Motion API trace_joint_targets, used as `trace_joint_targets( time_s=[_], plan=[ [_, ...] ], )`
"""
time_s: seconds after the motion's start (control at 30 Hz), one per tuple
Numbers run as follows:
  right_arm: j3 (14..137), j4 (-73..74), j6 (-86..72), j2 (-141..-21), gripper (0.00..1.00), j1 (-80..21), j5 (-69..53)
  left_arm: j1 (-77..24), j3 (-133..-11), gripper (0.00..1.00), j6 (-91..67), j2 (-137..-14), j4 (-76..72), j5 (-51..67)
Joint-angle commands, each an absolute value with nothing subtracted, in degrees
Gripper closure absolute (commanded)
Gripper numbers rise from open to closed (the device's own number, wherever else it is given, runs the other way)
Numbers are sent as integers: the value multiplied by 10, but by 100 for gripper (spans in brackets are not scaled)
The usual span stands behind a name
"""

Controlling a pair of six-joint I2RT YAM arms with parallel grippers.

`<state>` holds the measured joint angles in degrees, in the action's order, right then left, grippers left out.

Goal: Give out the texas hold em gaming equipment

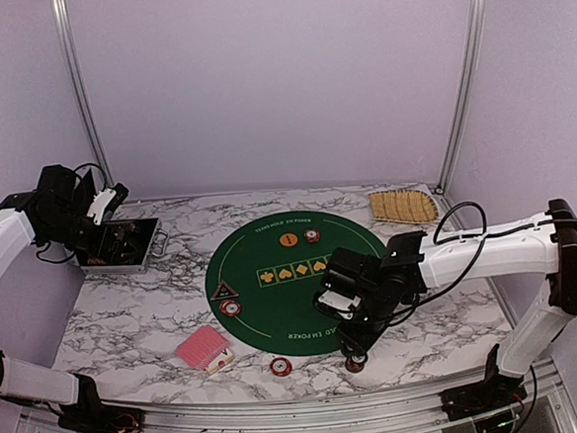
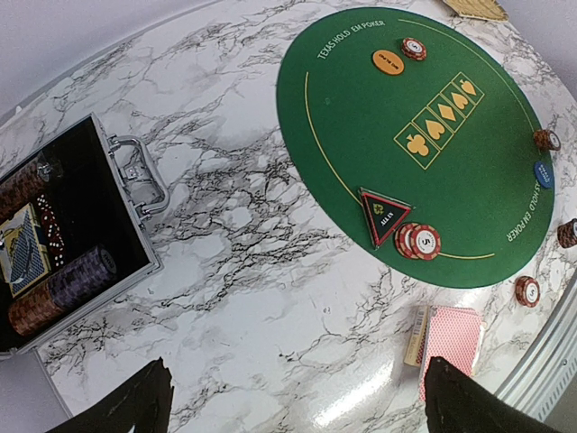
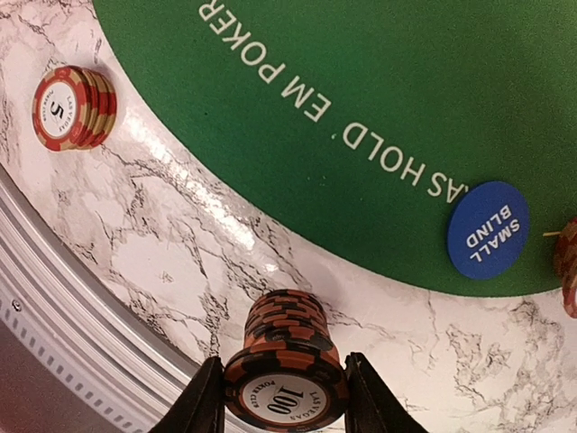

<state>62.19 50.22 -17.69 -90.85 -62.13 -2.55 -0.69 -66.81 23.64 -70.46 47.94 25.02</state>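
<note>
My right gripper (image 3: pixel 284 397) is shut on a dark orange-and-black chip stack (image 3: pixel 287 361) marked 100, which is held above another chip stack on the marble just off the green mat (image 3: pixel 361 108) near the front rail; the same stack (image 1: pixel 355 363) shows under the right arm in the top view. A blue small-blind button (image 3: pixel 488 229) lies on the mat's edge and a red chip stack (image 3: pixel 72 108) on the marble. An orange button (image 2: pixel 388 61), a dark triangular button (image 2: pixel 383 215), red chips (image 2: pixel 419 241) and red-backed cards (image 2: pixel 451 338) show in the left wrist view. My left gripper (image 2: pixel 297 410) is open above bare marble.
An open metal case (image 2: pixel 54 244) holding chips and cards sits at the left, its handle toward the mat. A woven straw tray (image 1: pixel 403 206) lies at the back right. A card box (image 1: pixel 217 361) rests beside the cards. The metal front rail runs close to the held stack.
</note>
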Motion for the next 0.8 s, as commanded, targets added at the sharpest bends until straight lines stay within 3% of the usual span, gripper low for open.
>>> trace_joint_targets(
  time_s=[0.0, 0.37, 0.77],
  plan=[
    [664, 527, -167, -909, 69, -617, 18, -4, -686, 1, 243, -709, 493, 258],
    [700, 456, -139, -986, 72, -552, 11, -4, -686, 1, 243, -699, 493, 254],
    [647, 391, -144, -1016, 73, -541, -12, -5, -684, 1, 244, -696, 493, 249]
  ],
)
